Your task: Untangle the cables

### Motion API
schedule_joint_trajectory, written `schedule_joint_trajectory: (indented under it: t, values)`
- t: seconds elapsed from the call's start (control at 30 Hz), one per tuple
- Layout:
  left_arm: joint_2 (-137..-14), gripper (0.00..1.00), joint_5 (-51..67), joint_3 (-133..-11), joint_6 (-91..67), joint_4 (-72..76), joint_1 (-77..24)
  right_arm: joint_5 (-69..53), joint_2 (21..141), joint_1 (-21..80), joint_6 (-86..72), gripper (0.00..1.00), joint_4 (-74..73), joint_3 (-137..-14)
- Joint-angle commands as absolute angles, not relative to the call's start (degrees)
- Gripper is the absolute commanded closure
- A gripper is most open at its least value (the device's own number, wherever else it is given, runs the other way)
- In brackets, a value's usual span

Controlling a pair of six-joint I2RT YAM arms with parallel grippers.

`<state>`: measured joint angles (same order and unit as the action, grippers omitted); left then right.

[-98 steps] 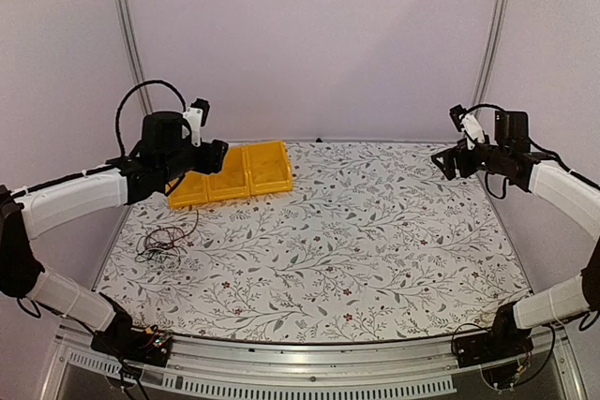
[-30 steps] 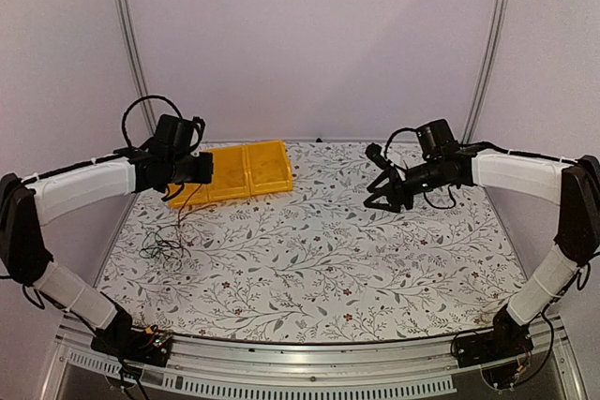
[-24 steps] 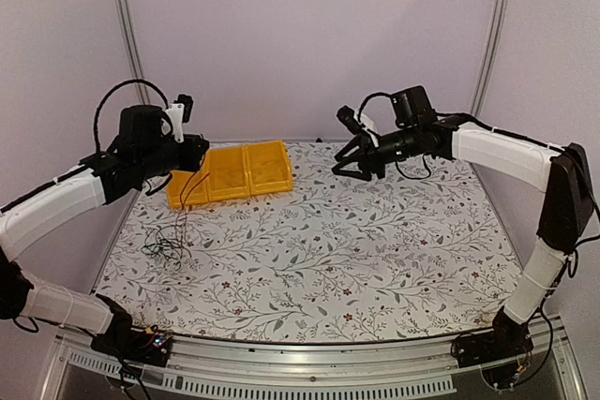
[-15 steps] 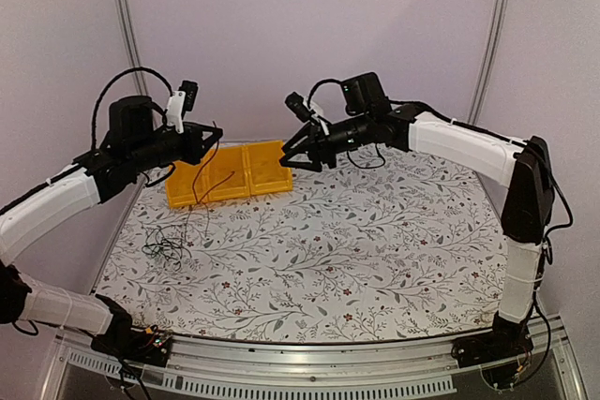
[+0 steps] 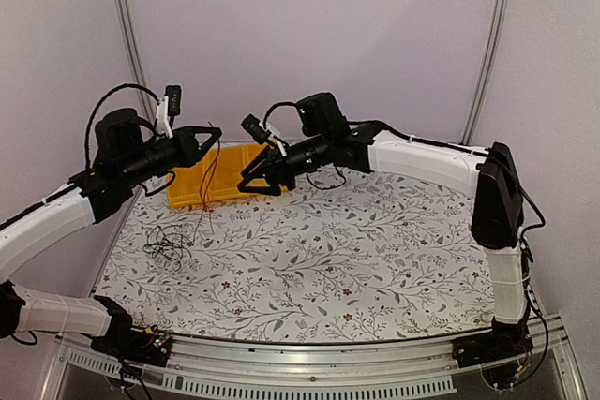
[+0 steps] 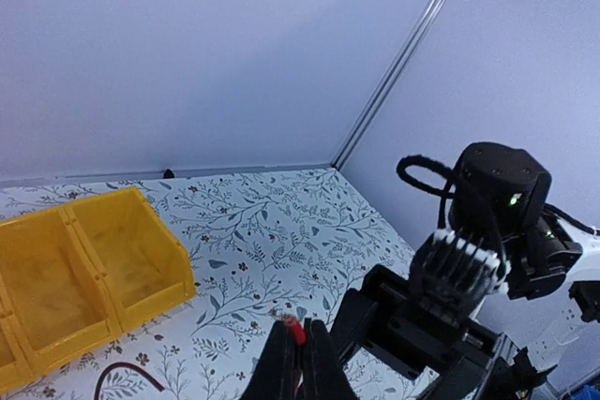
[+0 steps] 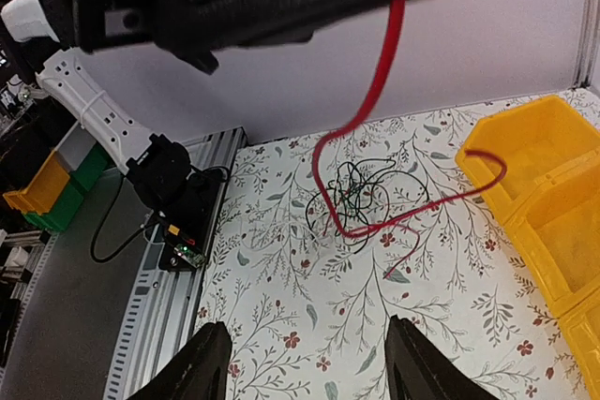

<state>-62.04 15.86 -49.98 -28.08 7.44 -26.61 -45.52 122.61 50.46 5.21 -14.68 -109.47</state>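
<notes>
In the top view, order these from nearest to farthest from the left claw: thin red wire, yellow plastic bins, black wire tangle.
1. Thin red wire: held in the left claw.
2. Yellow plastic bins: far left, close below it.
3. Black wire tangle: on the table, left, nearer.

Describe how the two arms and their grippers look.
Both the left arm and right arm have white shells over the long links and black joints. The left gripper and right gripper are black, each with two slim tapering fingers. A thick black cable loops above each wrist, and a small white bracket sits on the left wrist.
</notes>
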Motion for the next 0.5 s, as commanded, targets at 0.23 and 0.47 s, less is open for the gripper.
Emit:
schedule_joint_trajectory:
  t: [0.23, 0.47]
  values:
    - [-62.8, 1.00, 16.1, -45.6, -33.0, 14.6, -30.7, -47.0, 126.9, 50.1, -7.6, 0.40, -7.1, -116.9]
    - [-63.5, 1.00, 15.3, -45.6, -33.2, 14.9, -32.3, -49.0, 128.6, 50.2, -11.2, 0.44, -5.1, -118.7]
